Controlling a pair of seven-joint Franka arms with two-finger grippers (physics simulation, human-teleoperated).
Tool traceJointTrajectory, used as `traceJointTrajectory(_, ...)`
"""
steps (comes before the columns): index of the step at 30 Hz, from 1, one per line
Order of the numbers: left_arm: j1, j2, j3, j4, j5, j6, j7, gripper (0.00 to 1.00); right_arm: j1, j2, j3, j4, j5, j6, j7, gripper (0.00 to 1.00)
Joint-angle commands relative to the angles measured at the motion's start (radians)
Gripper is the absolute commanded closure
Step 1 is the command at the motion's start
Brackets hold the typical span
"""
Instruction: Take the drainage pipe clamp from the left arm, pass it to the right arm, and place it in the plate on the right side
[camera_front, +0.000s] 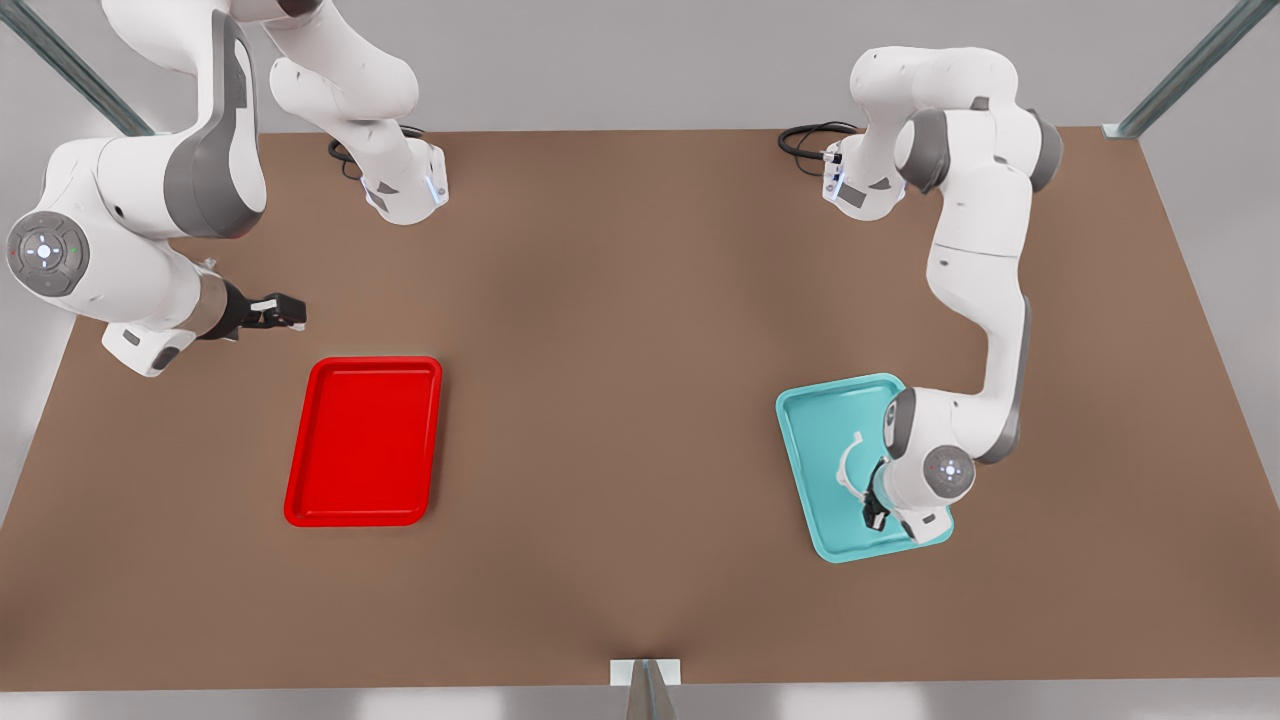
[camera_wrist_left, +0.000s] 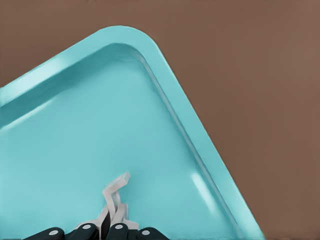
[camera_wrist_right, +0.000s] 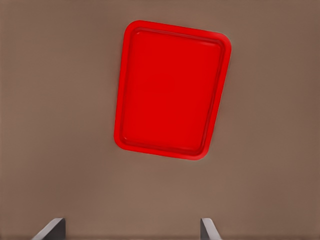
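Zero handoffs done — left gripper (camera_front: 873, 512) jaws closed on drainage pipe clamp (camera_front: 848, 462) over teal tray (camera_front: 815, 440); right gripper (camera_front: 285, 312) jaws apart, empty, waiting near plate (camera_front: 305, 480).

Glossy red plate (camera_front: 365, 440), matt brown table (camera_front: 620, 400)

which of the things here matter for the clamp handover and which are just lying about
Part of the job:
- drainage pipe clamp, gripped by the left tool over the teal tray
- right tool, open, waiting beside the red plate
- red plate, where the clamp should end up

Just lying about:
- teal tray, only the starting spot
- brown table
- black cables at the arm bases
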Motion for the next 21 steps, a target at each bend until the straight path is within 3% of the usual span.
traceJointTrajectory(1, -0.004, -0.025, 0.0, 0.0, -0.002, -0.025, -0.015, 0.79, 0.0, -0.001, 0.0, 0.001, 0.001, -0.001, 0.001, 0.0)
traceJointTrajectory(8, -0.01, -0.028, -0.091, 0.141, -0.06, -0.278, -0.052, 0.79, 0.049, 0.03, 0.004, 0.014, 0.008, 0.018, 0.001, 0.0)
traceJointTrajectory(14, -0.198, -0.005, -0.111, 0.273, -0.046, -0.319, -0.409, 0.79, 0.27, 0.137, 0.004, 0.015, 0.079, 0.259, 0.154, 0.0)
traceJointTrajectory(21, -0.387, 0.072, -0.126, 0.457, -0.06, -0.318, -0.549, 0.79, 0.384, 0.175, 0.004, -0.083, 0.139, 0.552, 0.335, 0.0)
